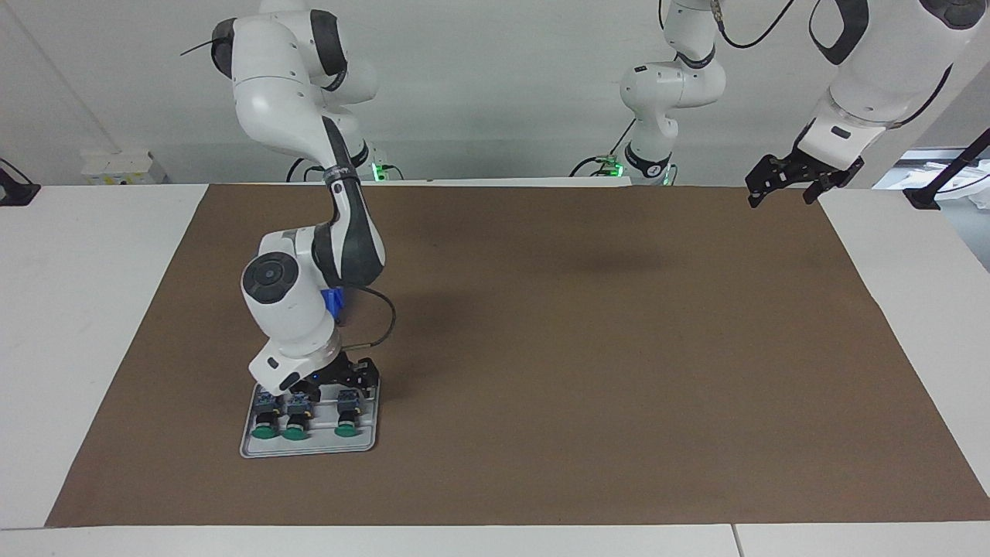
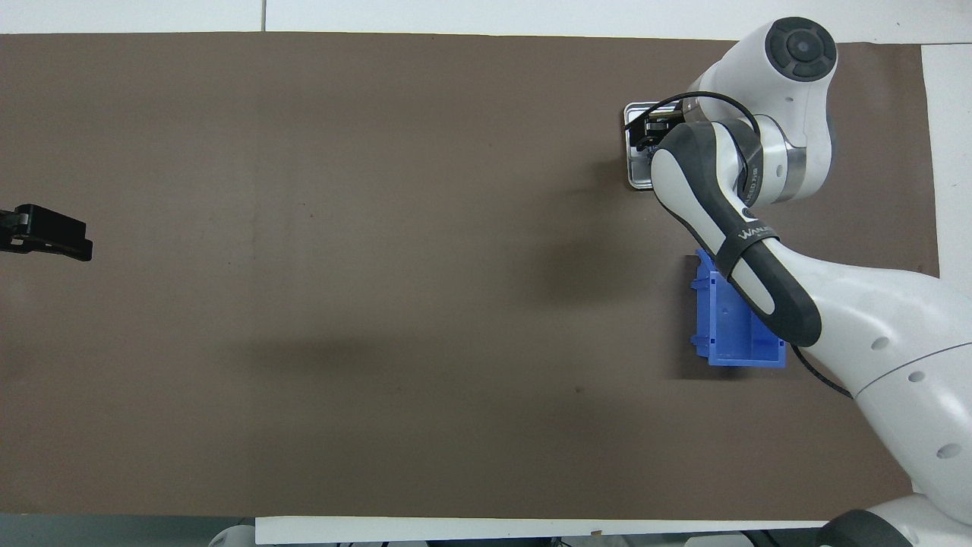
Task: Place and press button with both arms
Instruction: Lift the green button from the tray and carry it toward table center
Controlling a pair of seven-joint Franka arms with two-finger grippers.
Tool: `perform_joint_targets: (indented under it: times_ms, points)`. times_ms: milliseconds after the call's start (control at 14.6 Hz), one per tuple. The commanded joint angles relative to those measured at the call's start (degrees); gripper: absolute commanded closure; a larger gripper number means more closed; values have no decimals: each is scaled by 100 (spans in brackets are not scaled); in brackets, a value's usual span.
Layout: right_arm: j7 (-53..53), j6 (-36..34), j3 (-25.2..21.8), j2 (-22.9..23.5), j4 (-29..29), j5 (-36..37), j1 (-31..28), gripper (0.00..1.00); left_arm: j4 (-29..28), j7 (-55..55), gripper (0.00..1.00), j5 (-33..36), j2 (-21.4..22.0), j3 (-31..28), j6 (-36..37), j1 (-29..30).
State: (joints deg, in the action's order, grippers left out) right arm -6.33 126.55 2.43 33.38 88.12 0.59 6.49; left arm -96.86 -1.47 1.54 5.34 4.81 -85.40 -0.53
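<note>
Button (image 1: 346,416): one of three alike lying on a grey tray (image 1: 308,447), rightmost in the facing view
Right tool (image 1: 340,379): low over that button, fingers spread, apparently to pinch it
Left tool (image 1: 800,179): waits raised, fingers spread

Two bits of lettering show, on two black bands of the right arm; one is white capitals, seemingly "WANA…", on the black band (image 2: 748,237) around the right arm's forearm (image 2: 729,220), right of centre in the overhead view; its end curls out of sight.
</note>
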Motion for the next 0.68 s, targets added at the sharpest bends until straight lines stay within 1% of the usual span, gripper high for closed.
perform_joint_targets:
  times_ms: [0,137,273,478,546,615]
  points:
    - [-9,238,-5,107,65,-85,19,8,-149,15,0,75,151,-24,-20,-44]
    - [113,440,-5,186,161,-50,-25,9,-149,24,0,75,151,-24,-3,-17]
    - [140,493,-5,195,206,-41,-25,14,-149,7,0,75,151,-24,-20,-26]
    - [281,563,-5,195,258,-41,-52,15,-149,7,0,75,151,-24,-56,-26]
    - [290,564,-5,195,285,-32,-69,17,-149,7,0,75,143,-24,-56,-26]
    - [290,546,-5,186,276,-32,-87,22,-149,-2,0,75,151,-24,-56,-44]
